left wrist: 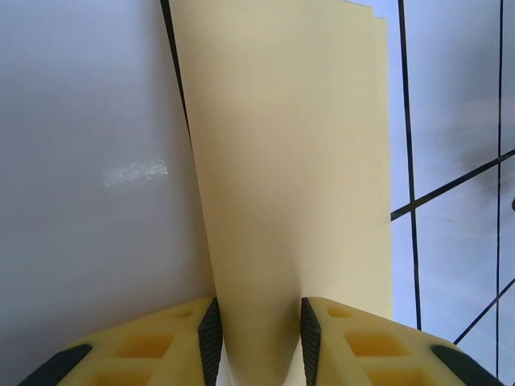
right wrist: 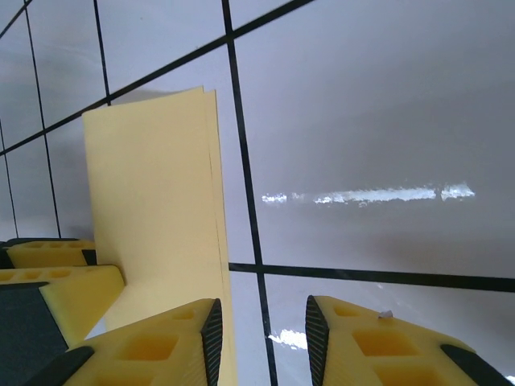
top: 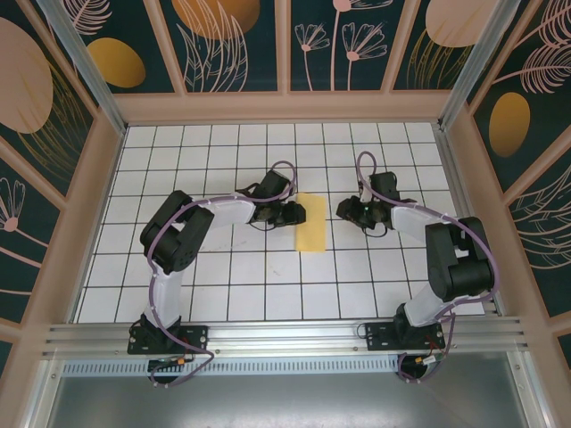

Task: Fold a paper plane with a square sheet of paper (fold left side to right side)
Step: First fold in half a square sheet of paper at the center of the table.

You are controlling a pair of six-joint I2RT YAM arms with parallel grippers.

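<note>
The square sheet of paper (top: 310,223) lies on the white grid table, folded to a narrow upright yellow strip about one tile wide. Its two loose edges meet on the right side. My left gripper (top: 293,214) is at the strip's left edge. In the left wrist view the paper (left wrist: 290,161) runs between the jaws of the left gripper (left wrist: 257,342), which stand apart and do not pinch it. My right gripper (top: 345,209) hovers just right of the strip, open and empty. In the right wrist view the paper (right wrist: 153,201) reaches under the left finger of the right gripper (right wrist: 259,342).
Pink-framed walls (top: 459,152) with dark leaf panels close the table on three sides. A metal rail (top: 285,339) carrying both arm bases runs along the near edge. The left gripper's yellow fingers (right wrist: 72,289) show at the lower left of the right wrist view.
</note>
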